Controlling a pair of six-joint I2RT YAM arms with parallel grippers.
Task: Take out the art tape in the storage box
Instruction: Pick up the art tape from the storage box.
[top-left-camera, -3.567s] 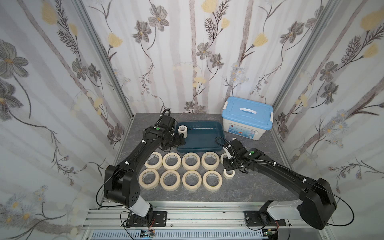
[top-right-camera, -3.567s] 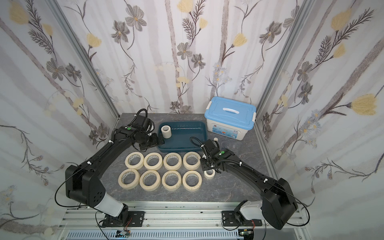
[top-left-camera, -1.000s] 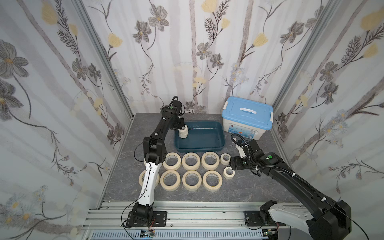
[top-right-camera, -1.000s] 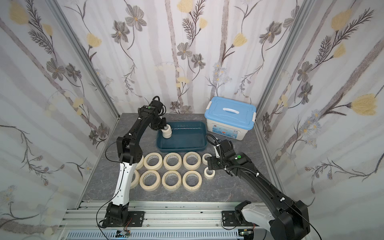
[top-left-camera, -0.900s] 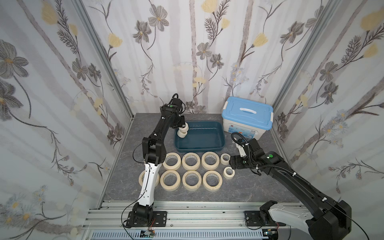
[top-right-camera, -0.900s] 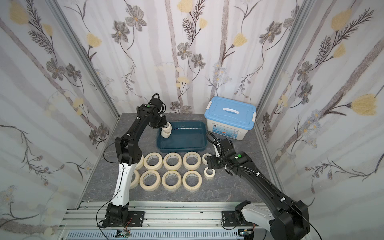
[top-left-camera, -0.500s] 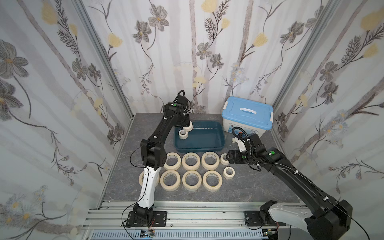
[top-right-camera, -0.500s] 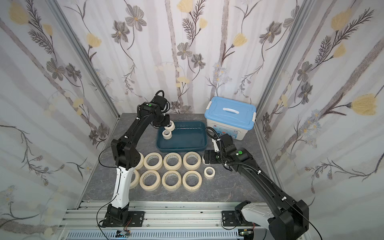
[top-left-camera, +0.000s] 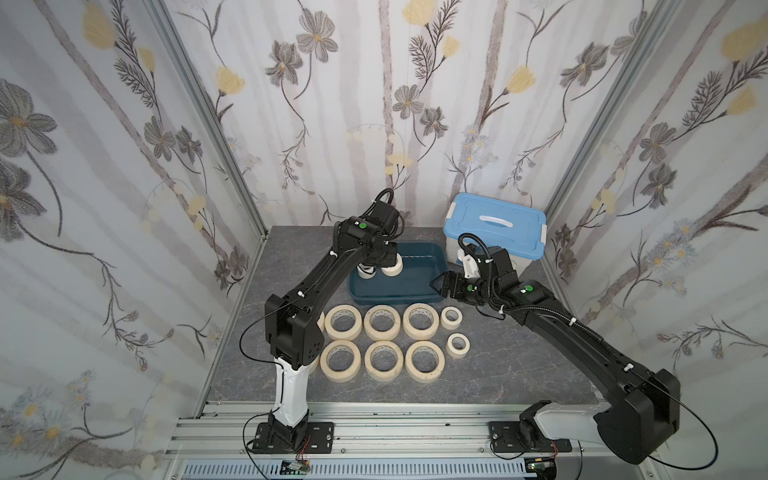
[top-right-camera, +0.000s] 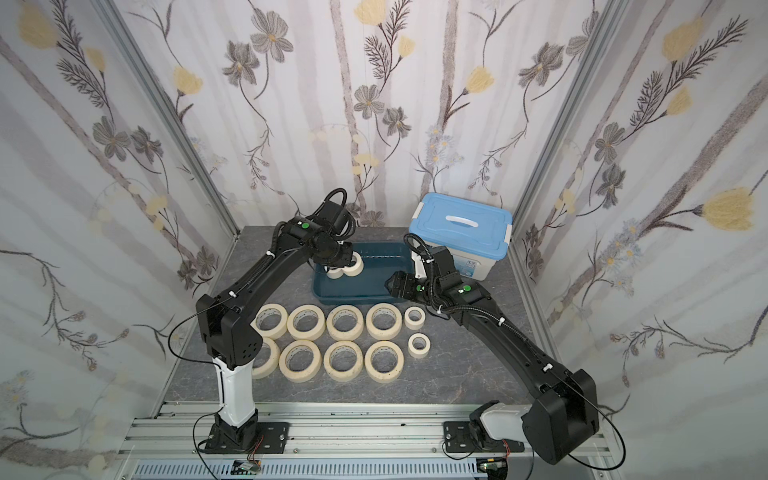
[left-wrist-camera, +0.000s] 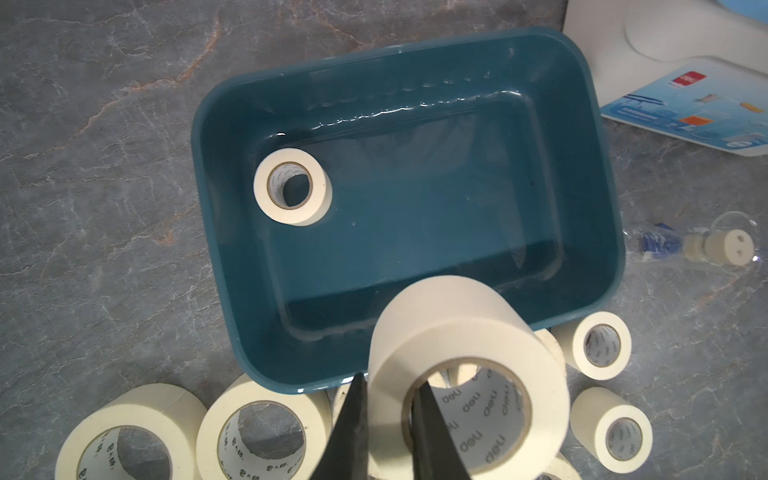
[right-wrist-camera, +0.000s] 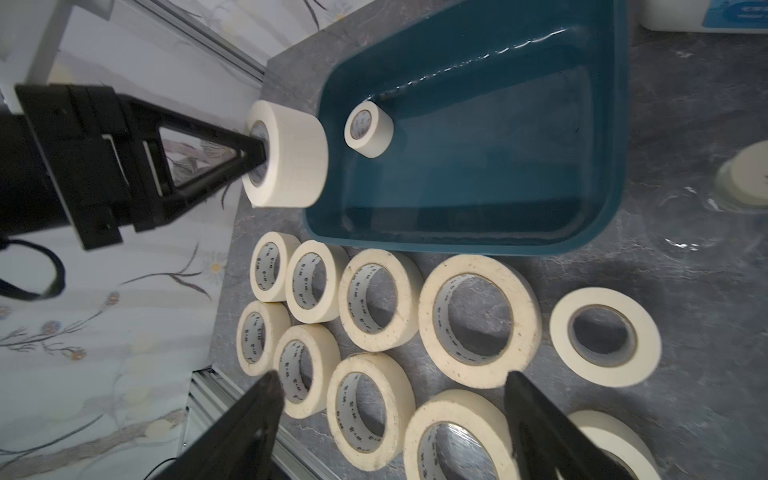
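The dark teal storage box (top-left-camera: 415, 286) (left-wrist-camera: 615, 232) lies at the back middle of the table. One small cream art tape roll (top-left-camera: 366, 272) (left-wrist-camera: 293, 187) (right-wrist-camera: 370, 129) lies flat in its left end. My left gripper (left-wrist-camera: 388, 386) is shut on another small roll (top-left-camera: 392, 266) (top-right-camera: 354, 266) (left-wrist-camera: 469, 374) (right-wrist-camera: 286, 153), one finger inside the core, held above the box's left end. My right gripper (top-left-camera: 434, 286) (right-wrist-camera: 390, 378) is open and empty over the box's front right corner. Several large rolls (top-left-camera: 382, 324) and two small rolls (top-left-camera: 451, 318) (top-left-camera: 458, 345) lie in rows in front of the box.
A white tub with a light-blue lid (top-left-camera: 494, 226) stands right of the box, close behind my right wrist. A small clear piece with a white cap (left-wrist-camera: 731, 245) lies on the table beside the box. Flowered walls close in the back and both sides.
My left gripper has lifted the upper small roll off the one beneath it in the box. My right gripper has moved from the small rolls on the table back toward the box's corner.
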